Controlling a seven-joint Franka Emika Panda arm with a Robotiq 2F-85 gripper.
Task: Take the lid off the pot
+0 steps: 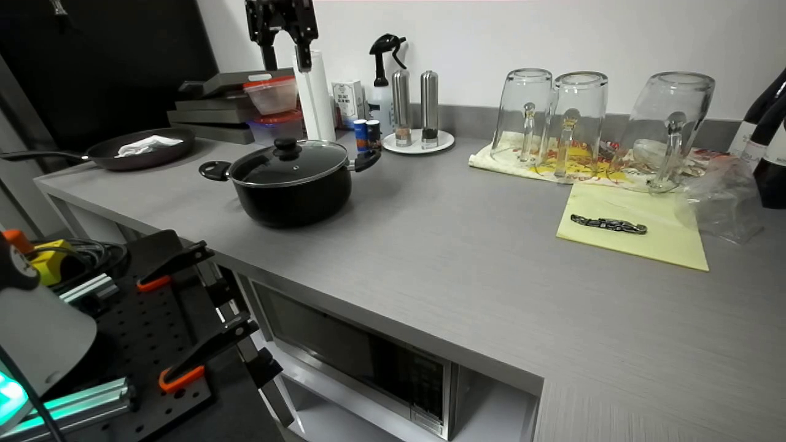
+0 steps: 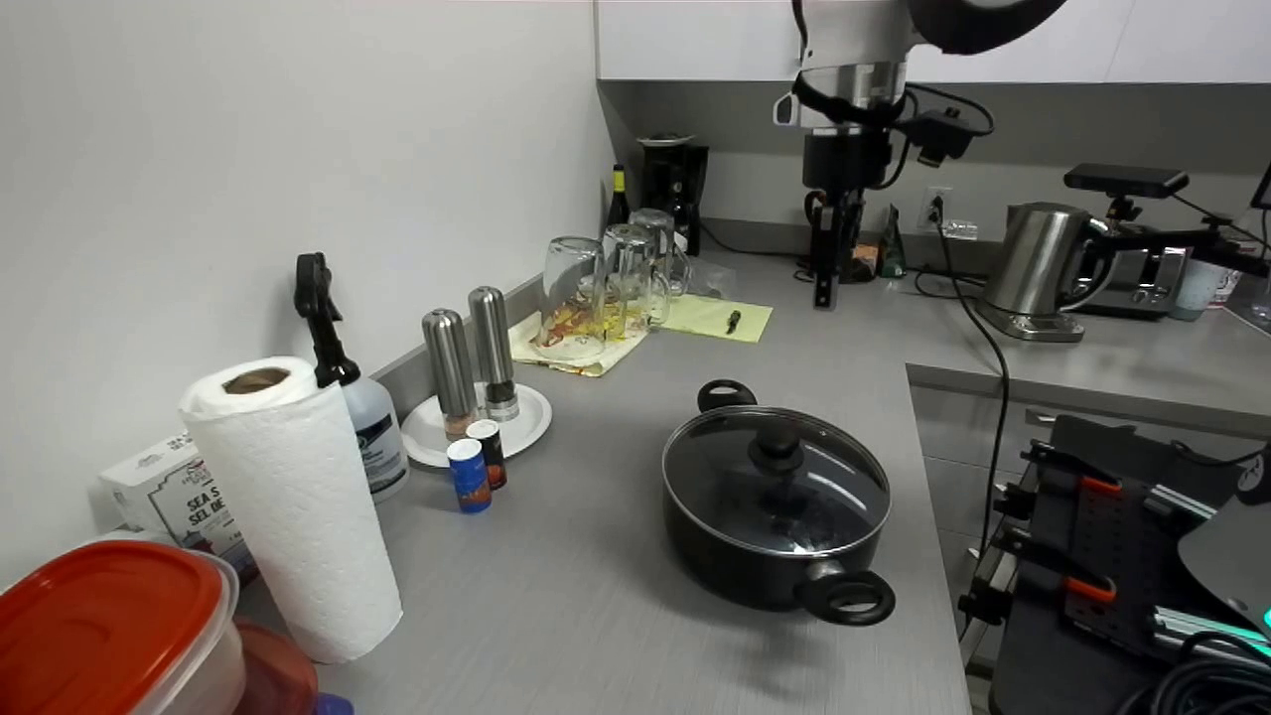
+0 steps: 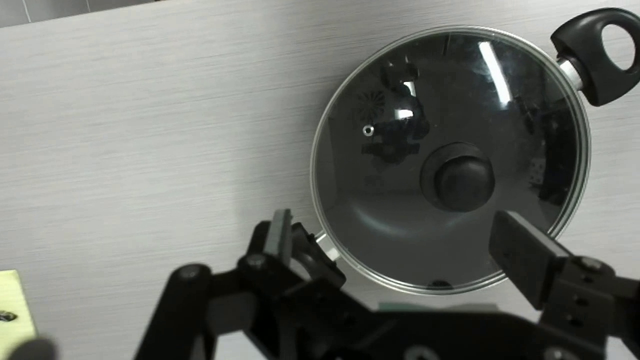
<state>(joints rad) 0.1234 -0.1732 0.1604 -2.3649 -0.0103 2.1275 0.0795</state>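
The pincer (image 1: 287,61) hung above a grey counter (image 1: 454,245). On one side of the pincer three upturned glass mugs (image 1: 580,110) rested on a patterned cloth (image 1: 488,159), a yellow sheet (image 1: 638,248) just beside it; on the pincer's opposite side lay a dark pan (image 1: 147,163) bearing a crumpled white wad (image 1: 147,145). Lower than the pincer, toward the wall (image 2: 199,149), stood a paper towel roll (image 2: 288,506), a spray bottle (image 2: 372,437), two steel grinders (image 2: 452,357) on a white plate (image 2: 536,422) and two small canisters (image 2: 467,477), all apart from the pot (image 1: 301,199). There, in an exterior view, a white box (image 2: 174,497) showed "SEA S" and "SEL DE", the rest behind the roll; the bottle's label was too small to read. The pincer's fingers (image 3: 520,250) were spread wide with only air between them. Beneath it the lid (image 3: 430,125) sat on the pot: clear glass, dark against the pot's inside, with a thin metal rim, a small vent (image 3: 368,130) and a round black knob (image 3: 465,182). In the wrist view one finger partly hid a side handle (image 3: 320,265).
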